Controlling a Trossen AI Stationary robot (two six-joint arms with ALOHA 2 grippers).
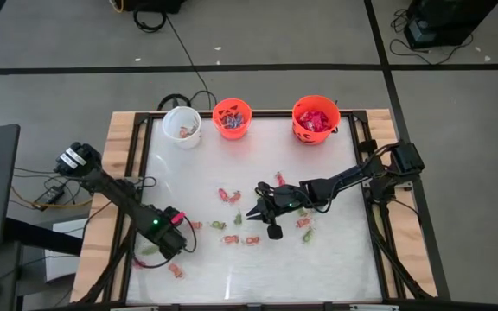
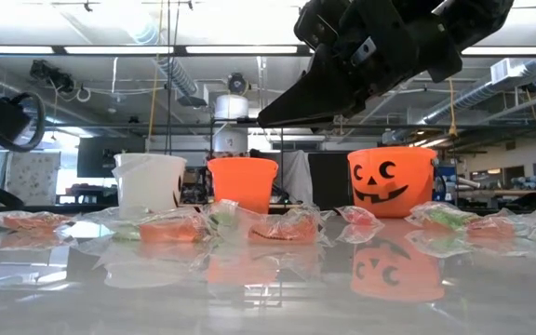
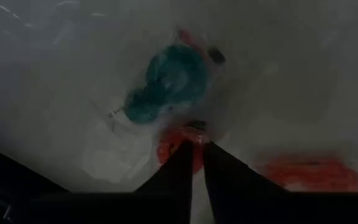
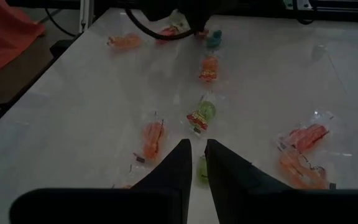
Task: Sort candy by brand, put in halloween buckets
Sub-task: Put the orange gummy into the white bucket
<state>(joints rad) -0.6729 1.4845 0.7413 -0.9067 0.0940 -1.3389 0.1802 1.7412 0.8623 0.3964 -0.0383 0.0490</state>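
Orange candy [image 3: 178, 148] pinched by left fingers [image 3: 194, 163] near table's [image 1: 335, 268] left edge; right fingers [image 4: 196, 163] nearly together.

Three buckets are standing in a row at the far side of the glossy table [image 2: 268, 298]: a white pail [image 2: 149, 180], a plain-faced orange pail [image 2: 242, 182] just beside it, and a larger orange jack-o'-lantern pail [image 2: 391, 180] set apart. Wrapped candies [image 2: 170, 229] are lying scattered across the table in front of them, orange and red pieces mostly, with greenish ones [image 2: 447, 218] near the far edge of the row. A dark robot arm [image 2: 370, 51] is hanging overhead; its fingertips are not clear. Reflections are showing on the tabletop.
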